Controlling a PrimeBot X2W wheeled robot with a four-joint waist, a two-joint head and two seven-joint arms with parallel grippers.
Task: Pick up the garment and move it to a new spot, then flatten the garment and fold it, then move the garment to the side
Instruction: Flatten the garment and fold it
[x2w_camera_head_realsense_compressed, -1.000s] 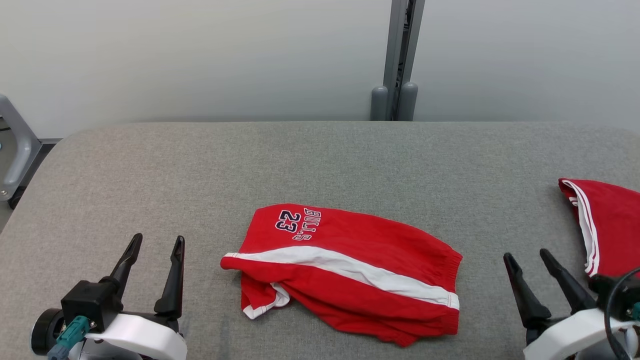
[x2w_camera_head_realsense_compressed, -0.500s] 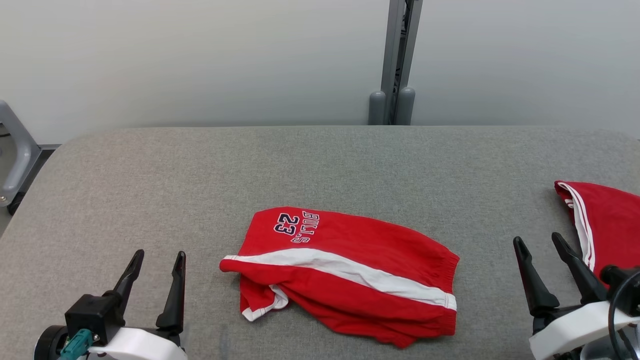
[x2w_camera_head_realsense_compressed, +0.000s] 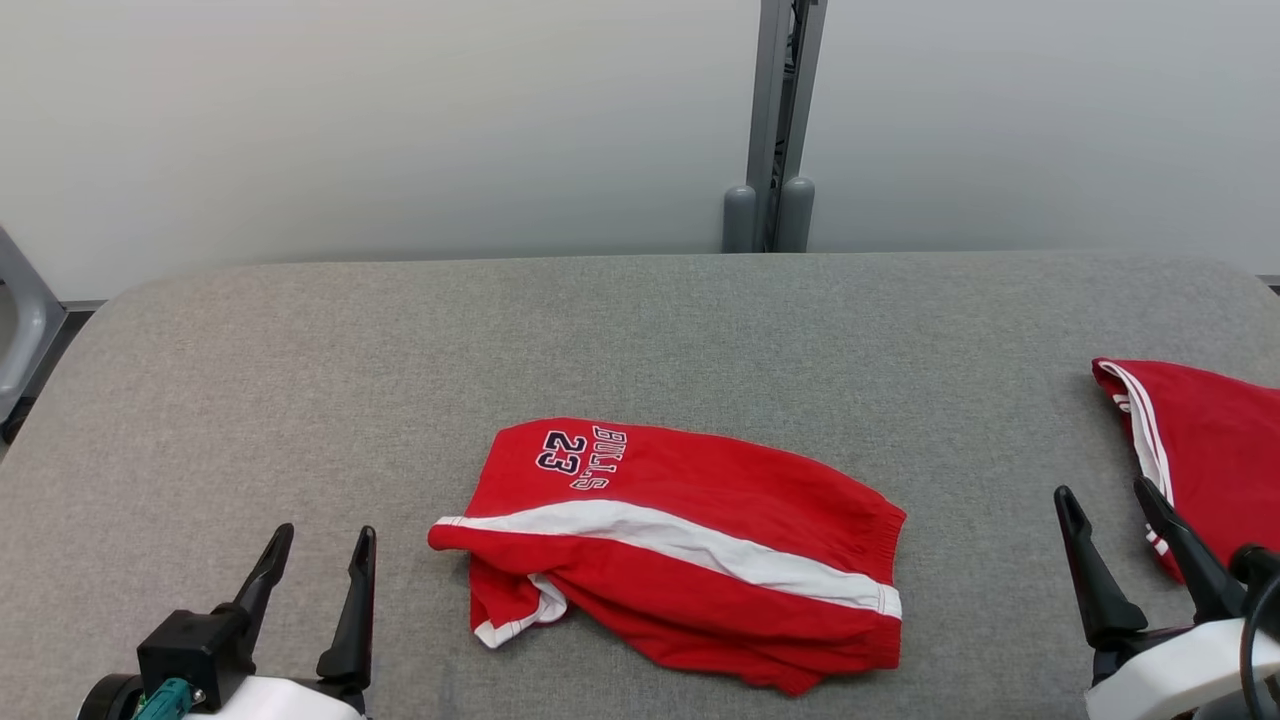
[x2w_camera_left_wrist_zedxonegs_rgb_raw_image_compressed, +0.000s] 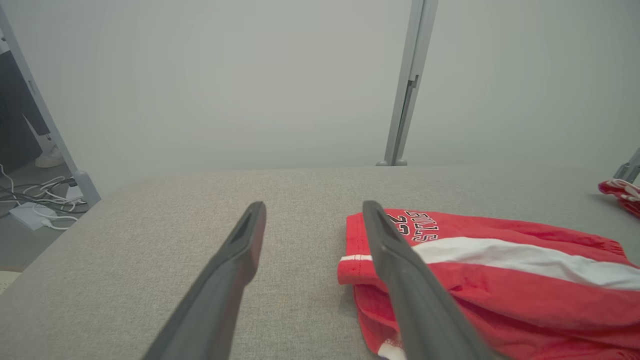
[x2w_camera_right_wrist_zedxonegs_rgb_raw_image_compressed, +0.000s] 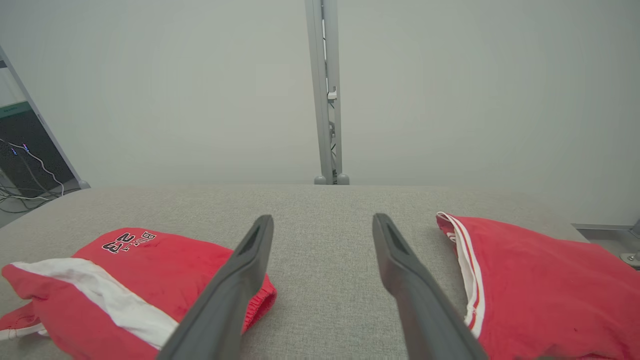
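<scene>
The garment (x2w_camera_head_realsense_compressed: 720, 490), red with a white band and dark-and-white lettering, lies crumpled near the middle of the grey counter (x2w_camera_head_realsense_compressed: 640, 340) in the head view. The left gripper (x2w_camera_head_realsense_compressed: 325, 535) is at the lower left and the right gripper (x2w_camera_head_realsense_compressed: 1103, 490) at the lower right. Both have their fingers spread wide and hold nothing. A second red garment (x2w_camera_head_realsense_compressed: 1215, 450) with white stripes lies at the counter's right edge, just beside the right gripper.

In the left wrist view the left gripper (x2w_camera_left_wrist_zedxonegs_rgb_raw_image_compressed: 314, 205) hangs over the counter (x2w_camera_left_wrist_zedxonegs_rgb_raw_image_compressed: 150, 260), jaws wide apart and empty, and the garment (x2w_camera_left_wrist_zedxonegs_rgb_raw_image_compressed: 500, 295) is on the right.

In the right wrist view the right gripper (x2w_camera_right_wrist_zedxonegs_rgb_raw_image_compressed: 322, 218) is also wide open and empty. Bare counter (x2w_camera_right_wrist_zedxonegs_rgb_raw_image_compressed: 320, 280) shows between its fingers, with the garment (x2w_camera_right_wrist_zedxonegs_rgb_raw_image_compressed: 175, 260) to the left and the second red garment (x2w_camera_right_wrist_zedxonegs_rgb_raw_image_compressed: 540, 280) to the right.
</scene>
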